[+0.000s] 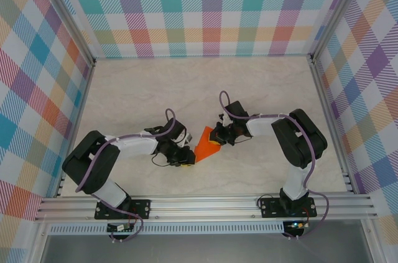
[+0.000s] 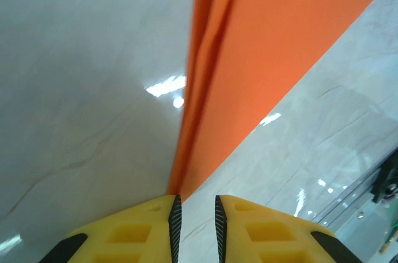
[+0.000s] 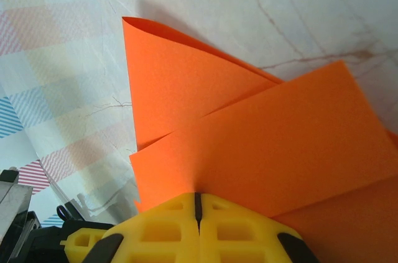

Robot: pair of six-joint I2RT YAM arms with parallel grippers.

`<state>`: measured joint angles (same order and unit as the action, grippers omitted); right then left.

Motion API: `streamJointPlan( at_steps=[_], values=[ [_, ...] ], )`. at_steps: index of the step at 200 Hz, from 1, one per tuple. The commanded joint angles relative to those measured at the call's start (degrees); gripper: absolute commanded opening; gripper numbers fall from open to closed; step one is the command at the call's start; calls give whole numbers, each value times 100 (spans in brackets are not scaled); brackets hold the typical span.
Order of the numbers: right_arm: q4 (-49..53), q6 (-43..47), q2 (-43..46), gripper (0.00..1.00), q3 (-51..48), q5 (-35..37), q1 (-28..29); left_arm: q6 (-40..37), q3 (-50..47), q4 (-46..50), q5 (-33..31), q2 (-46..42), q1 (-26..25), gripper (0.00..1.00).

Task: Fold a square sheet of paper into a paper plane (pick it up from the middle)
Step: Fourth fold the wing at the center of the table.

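A creased orange paper [image 1: 207,145] seemingly rests on the marbled table [image 1: 249,89].

No writing, label, brand, number or sign can be read in any of the views.
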<state>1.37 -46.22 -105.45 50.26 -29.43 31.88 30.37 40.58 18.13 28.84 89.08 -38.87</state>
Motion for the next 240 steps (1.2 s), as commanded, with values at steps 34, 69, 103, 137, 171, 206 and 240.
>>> streamJointPlan(
  at_steps=[34,69,103,137,171,206,240],
  values=[
    [755,154,-49,1,149,373,29,130,214,729,-939,-905,-46,24],
    [1247,304,625,9,396,482,27,192,575,734,-1411,-762,-38,27],
    [1670,374,1423,20,174,937,22,163,919,514,-1336,-221,-41,35],
    [1716,70,2091,29,-487,1246,-32,85,1107,417,-1248,198,-40,39],
    [1542,-227,2362,37,-957,1248,-32,57,1164,319,-1131,519,-49,40],
    [1070,-455,2184,37,-1113,899,-21,74,1182,254,-1041,726,-50,39],
    [573,-680,1978,38,-1143,588,-19,89,1159,218,-955,809,-78,39]
  ],
)
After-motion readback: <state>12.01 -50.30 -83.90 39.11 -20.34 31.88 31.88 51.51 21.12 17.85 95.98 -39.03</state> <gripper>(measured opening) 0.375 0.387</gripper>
